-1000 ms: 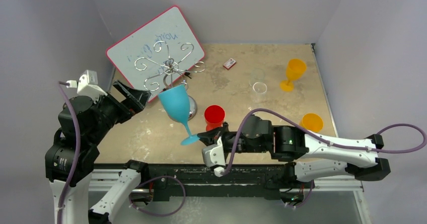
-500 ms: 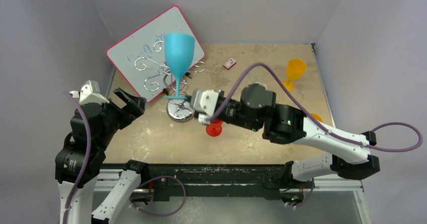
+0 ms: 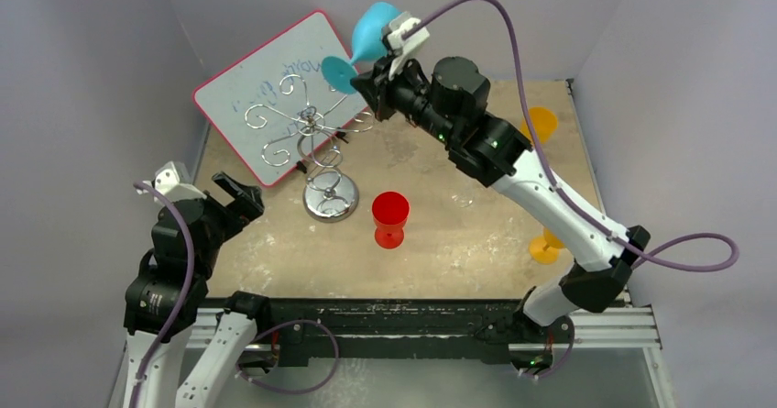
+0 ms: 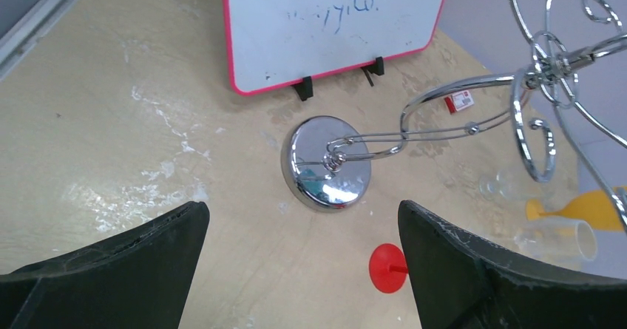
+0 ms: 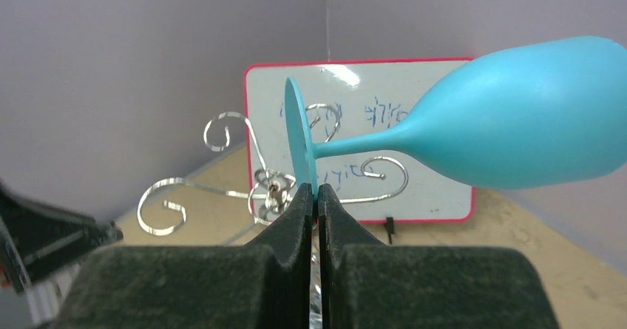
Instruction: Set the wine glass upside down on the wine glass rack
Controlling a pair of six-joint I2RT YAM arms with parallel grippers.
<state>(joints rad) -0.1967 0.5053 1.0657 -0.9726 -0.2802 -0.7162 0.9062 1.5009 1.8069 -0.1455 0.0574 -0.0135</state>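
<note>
The table (image 3: 458,234) lies below me, with the whiteboard (image 3: 266,96) propped at its far left. The rack (image 3: 311,128) stands in front of the board, scroll arms spread over its shiny round base.

The glass (image 5: 517,122) is up in the air, above and behind the rack near the board's upper right corner, and apart from every wire arm. It lies on its side: the stem is about level, the foot stands on edge and the bowl points away to the right in my right wrist view.

My right gripper (image 5: 317,196) pinches the rim of the foot, pads pressed together on that thin disc. My left gripper (image 3: 241,194) is spread wide and empty, low at the near left, facing the rack's base.

A red cup (image 3: 389,215) stands just right of that base.
</note>
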